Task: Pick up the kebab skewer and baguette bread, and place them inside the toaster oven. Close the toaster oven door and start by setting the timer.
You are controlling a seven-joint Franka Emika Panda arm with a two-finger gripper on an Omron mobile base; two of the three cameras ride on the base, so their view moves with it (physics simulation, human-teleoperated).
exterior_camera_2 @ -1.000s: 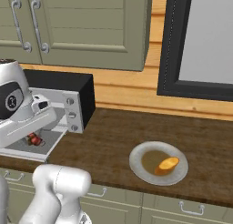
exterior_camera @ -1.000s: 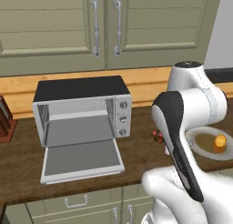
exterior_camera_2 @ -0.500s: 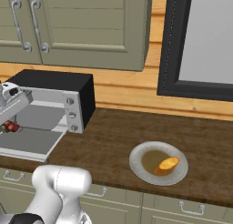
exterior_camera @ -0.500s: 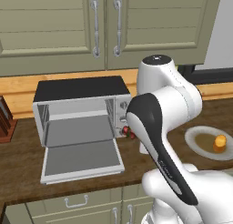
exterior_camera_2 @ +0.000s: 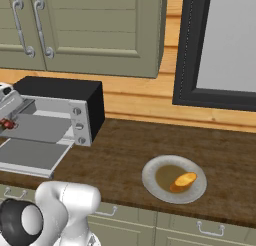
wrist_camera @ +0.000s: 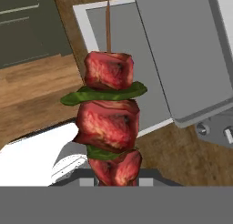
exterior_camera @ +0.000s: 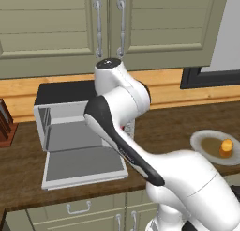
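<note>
Chunky red kebab skewer (wrist_camera: 109,123), seemingly tool-held, over flat grey toaster oven door (wrist_camera: 136,63).

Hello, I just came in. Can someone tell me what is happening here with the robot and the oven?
The arm holds the skewer in its shut gripper, above the dropped-down door of the toaster oven. The oven stands open and looks bare inside. The baguette lies on a plate on the counter, to the right of the oven, not yet picked up.
</note>
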